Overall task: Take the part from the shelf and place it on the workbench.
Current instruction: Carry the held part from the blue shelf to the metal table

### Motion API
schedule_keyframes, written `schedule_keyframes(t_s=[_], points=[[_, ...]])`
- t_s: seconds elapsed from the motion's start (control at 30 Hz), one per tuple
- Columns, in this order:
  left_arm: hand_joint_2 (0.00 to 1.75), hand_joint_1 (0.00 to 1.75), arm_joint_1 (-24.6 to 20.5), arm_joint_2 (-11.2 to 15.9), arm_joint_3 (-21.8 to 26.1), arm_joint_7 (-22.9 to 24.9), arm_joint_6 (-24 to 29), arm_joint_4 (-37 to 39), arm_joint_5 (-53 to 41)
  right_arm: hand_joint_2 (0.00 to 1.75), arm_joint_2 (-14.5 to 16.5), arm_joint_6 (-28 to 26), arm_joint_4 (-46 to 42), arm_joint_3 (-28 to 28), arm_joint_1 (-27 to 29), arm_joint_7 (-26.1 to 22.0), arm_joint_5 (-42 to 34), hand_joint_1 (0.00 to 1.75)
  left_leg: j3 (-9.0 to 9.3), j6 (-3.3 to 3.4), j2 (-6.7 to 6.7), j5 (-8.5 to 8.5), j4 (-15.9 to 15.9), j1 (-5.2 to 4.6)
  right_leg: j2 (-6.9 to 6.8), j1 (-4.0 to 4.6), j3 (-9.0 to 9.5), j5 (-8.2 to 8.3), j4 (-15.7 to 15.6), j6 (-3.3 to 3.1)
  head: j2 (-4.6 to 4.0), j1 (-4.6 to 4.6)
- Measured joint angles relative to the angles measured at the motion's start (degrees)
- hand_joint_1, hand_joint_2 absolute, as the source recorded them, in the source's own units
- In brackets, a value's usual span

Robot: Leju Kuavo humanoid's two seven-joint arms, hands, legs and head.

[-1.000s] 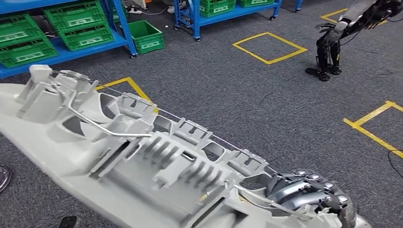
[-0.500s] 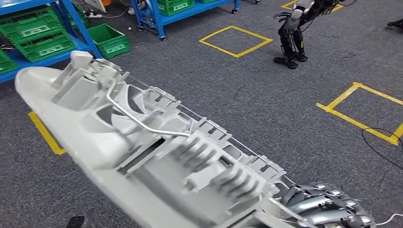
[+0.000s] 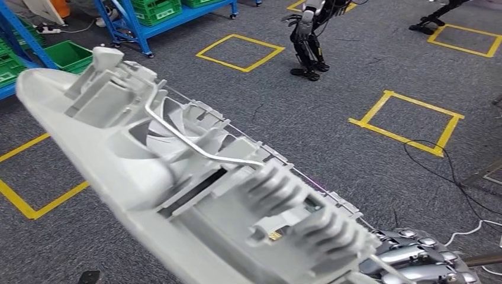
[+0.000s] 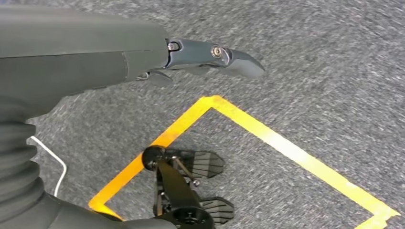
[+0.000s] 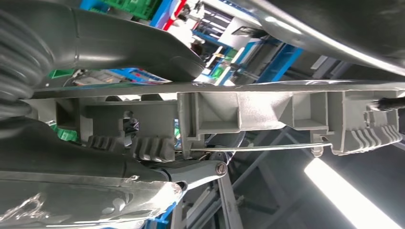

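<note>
From the head view, the long pale grey part (image 3: 195,177), full of ribs and slots with a thin bent metal rod on it, is up over the carpet, held at its near end by the right hand (image 3: 414,260). In the left wrist view, the left hand (image 4: 210,55) holds nothing, fingers out straight. In the right wrist view, the part's boxy grey ribs sit between thumb and fingers (image 5: 191,174).

i see the part (image 3: 177,177), a long pale grey moulded plastic piece, carried above the grey carpet and running slantwise from its rounded far-left end down to my right hand (image 3: 414,260), which grips its near end. its open ribbed side faces up, full of fins, clips and pockets, with a bent metal rod (image 3: 177,133) lying across it.
</note>
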Motion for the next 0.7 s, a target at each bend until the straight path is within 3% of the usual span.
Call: schedule_keyframes(t_s=[0.03,0.1,0.17,0.2,0.23,0.3,0.37,0.47,0.6,0.7], points=[[1.75,0.00,-0.03,0.01,0.00,-0.07,-0.01,0.00,0.00,1.75,0.00,-0.06,-0.05,0.01,-0.07,0.00,-0.03,1.75,0.03,0.32,0.71,0.06,-0.09,0.04,-1.71,0.06,-0.87,-1.14,1.84,0.20,0.00,0.22],[1.75,0.00,0.07,0.29,0.00,-0.43,-0.04,0.00,0.02,1.75,0.00,-0.34,-0.10,0.03,-0.40,0.00,-0.29,1.75,0.07,0.67,2.10,-0.01,-0.08,-0.17,-4.94,0.08,-3.88,-4.81,8.53,0.55,0.00,0.65],[1.75,0.00,0.23,0.70,0.00,-0.92,-0.15,0.00,0.02,1.75,0.00,-0.86,-0.10,0.02,-0.66,0.00,-0.81,1.75,0.09,0.80,3.63,-0.11,-0.05,-0.37,-5.77,-0.02,-6.39,-7.03,14.31,0.72,0.00,0.70],[1.75,0.00,0.24,0.88,0.00,-1.12,-0.21,0.00,0.00,1.75,0.00,-1.10,-0.10,-0.01,-0.76,0.00,-1.01,1.75,0.15,0.78,4.34,-0.17,-0.04,-0.42,-5.92,-0.02,-6.29,-6.65,14.53,0.72,0.00,0.71],[1.75,0.00,0.19,1.01,0.00,-1.27,-0.24,0.00,-0.05,1.75,0.01,-1.32,-0.10,-0.04,-0.88,0.00,-1.10,1.75,0.28,0.70,4.98,-0.26,-0.04,-0.45,-6.16,-0.02,-5.00,-5.29,12.46,0.65,0.00,0.71],[1.75,0.00,0.07,1.31,0.00,-1.42,-0.25,-0.01,-0.19,1.75,0.01,-1.68,-0.11,-0.08,-1.27,0.00,-1.01,1.75,0.72,0.31,6.08,-0.57,-0.01,-0.62,-8.07,0.21,-0.65,-2.28,5.00,0.39,0.00,0.72],[1.75,0.00,-0.06,1.65,-0.01,-1.47,-0.27,-0.02,-0.32,1.75,0.02,-2.25,-0.16,-0.02,-1.51,-0.01,-0.73,1.75,1.01,-0.24,6.91,-0.84,0.09,-0.91,-9.56,0.52,1.85,-1.26,0.48,-0.26,0.00,0.65],[1.75,0.00,-0.28,1.81,-0.08,-1.56,-0.43,-0.02,-0.74,1.75,0.02,-4.97,-0.24,0.57,-1.40,-0.01,1.27,1.75,1.20,-1.11,7.86,-1.02,-0.04,-0.94,-8.25,0.65,1.66,-1.20,-0.09,-1.44,0.00,0.58],[1.75,0.00,-0.43,1.75,-0.17,-1.52,-0.33,-0.02,-1.14,1.75,-0.22,-10.52,-0.43,2.67,-1.42,0.00,4.75,1.75,-0.15,-1.80,4.83,-3.88,3.20,-0.63,-6.70,0.38,1.74,-0.72,-0.68,-2.34,0.00,0.37],[1.75,0.00,-0.40,1.78,-0.18,-1.44,-0.26,-0.02,-1.12,1.75,-0.30,-11.38,-0.43,3.13,-1.42,-0.01,5.19,1.75,-1.00,-1.83,4.35,-4.87,4.99,-0.63,-6.49,0.38,1.71,-0.69,-0.67,-2.40,0.00,0.32]])
